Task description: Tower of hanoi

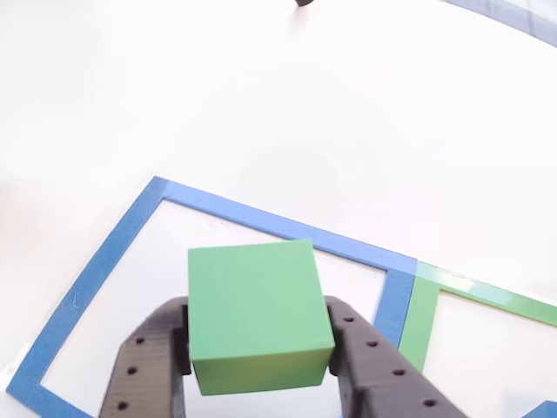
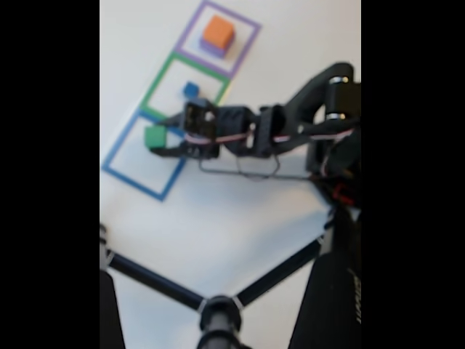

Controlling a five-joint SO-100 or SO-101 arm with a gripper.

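Observation:
A green block sits between the two black fingers of my gripper, held over the blue tape square. The fixed view shows the same green block in the gripper above the blue tape square. A small blue cube rests inside the green tape square. The orange block lies stacked on the purple block inside the purple tape square.
The black arm reaches in from the right of the fixed view. A black tripod-like stand spreads across the lower part of the white table. A green tape outline adjoins the blue one.

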